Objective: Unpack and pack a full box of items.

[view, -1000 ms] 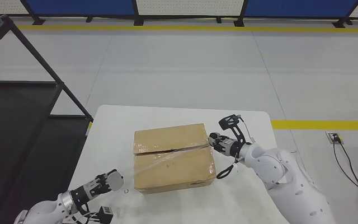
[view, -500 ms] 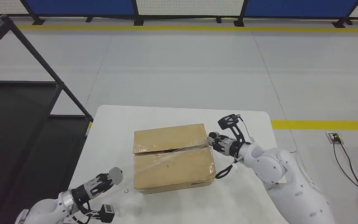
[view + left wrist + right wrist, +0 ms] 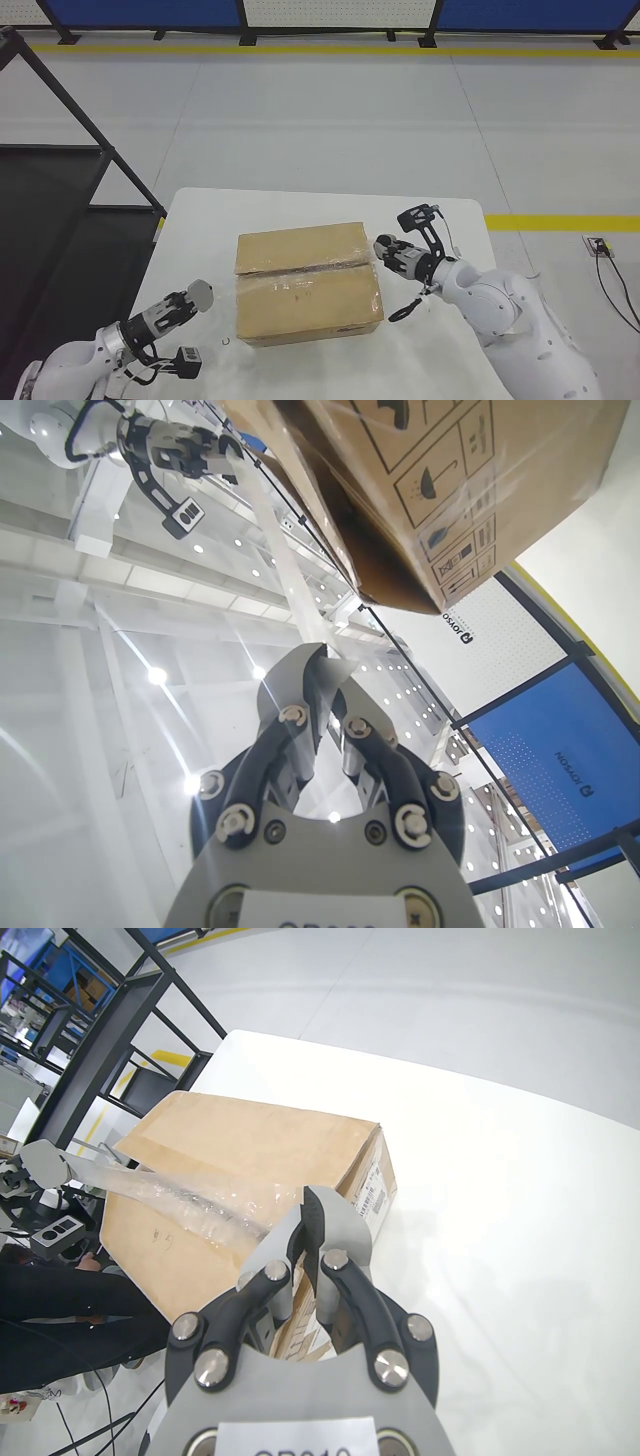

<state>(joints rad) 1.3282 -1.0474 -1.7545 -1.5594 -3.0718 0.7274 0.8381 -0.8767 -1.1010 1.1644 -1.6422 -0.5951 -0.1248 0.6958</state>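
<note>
A brown cardboard box [image 3: 308, 285] lies on the white table [image 3: 440, 350], its top flaps closed along a middle seam. A strip of clear tape [image 3: 165, 1190] runs along that seam and off both ends. My left gripper [image 3: 327, 665] is shut on one end of the tape [image 3: 285, 565], off the box's left side near the table's front left corner [image 3: 197, 296]. My right gripper [image 3: 310, 1208] is shut on the other end at the box's right edge [image 3: 384, 249]. In the left wrist view, the box [image 3: 450, 475] is seen from its left side.
A black metal rack [image 3: 60, 200] stands left of the table. A small ring [image 3: 227, 342] lies on the table by the box's front left corner. Bare tabletop lies right of the box and behind it.
My left gripper has moved up, drawing the tape out. The box has shifted slightly to the left. The right gripper has barely moved.
</note>
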